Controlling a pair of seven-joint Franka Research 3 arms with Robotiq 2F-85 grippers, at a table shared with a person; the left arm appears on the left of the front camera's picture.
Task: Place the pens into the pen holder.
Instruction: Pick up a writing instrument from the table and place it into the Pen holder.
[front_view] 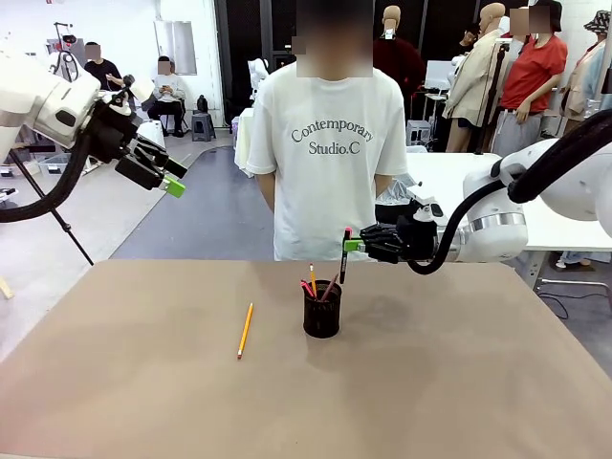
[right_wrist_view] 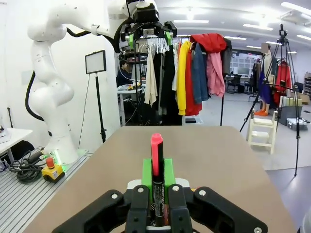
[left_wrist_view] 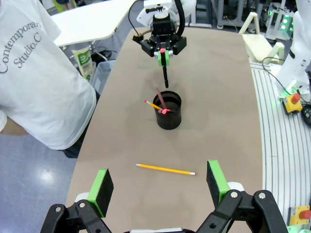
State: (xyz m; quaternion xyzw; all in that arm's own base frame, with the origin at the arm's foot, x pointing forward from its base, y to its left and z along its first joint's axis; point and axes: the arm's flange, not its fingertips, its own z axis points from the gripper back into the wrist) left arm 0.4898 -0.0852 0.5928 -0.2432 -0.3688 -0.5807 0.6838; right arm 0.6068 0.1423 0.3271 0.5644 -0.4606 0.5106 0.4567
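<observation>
Brown table [front_view: 115, 382] in a busy studio, front view: I see the pen holder [front_view: 322, 309] standing near the middle, several pens [front_view: 312, 280] leaning upright inside it, and a person [front_view: 325, 143] in a white T-shirt standing behind it at the far edge. A yellow pencil [front_view: 246, 330] lies flat on the table to the left of the pen holder, near it but not touching. My right gripper [front_view: 351, 246] hangs just above and to the right of the pen holder, its jaws pinching a black pen [front_view: 344, 260] with a red top, which points down, its tip just above the rim. My left gripper [front_view: 173, 183] is raised well up and far to the left of the pen holder. Left wrist view: the green pads [left_wrist_view: 102, 188] are spread wide with nothing between them, the yellow pencil lies on the table between them and the pen holder, and beyond the pen holder the right gripper dangles the black pen over the far rim. Right wrist view: the jaws are pressed together on the black pen, its red cap rising above the green pads; past the table's end a clothes rack [right_wrist_view: 194, 73] fills the room, and the left gripper hangs high beside it.
</observation>
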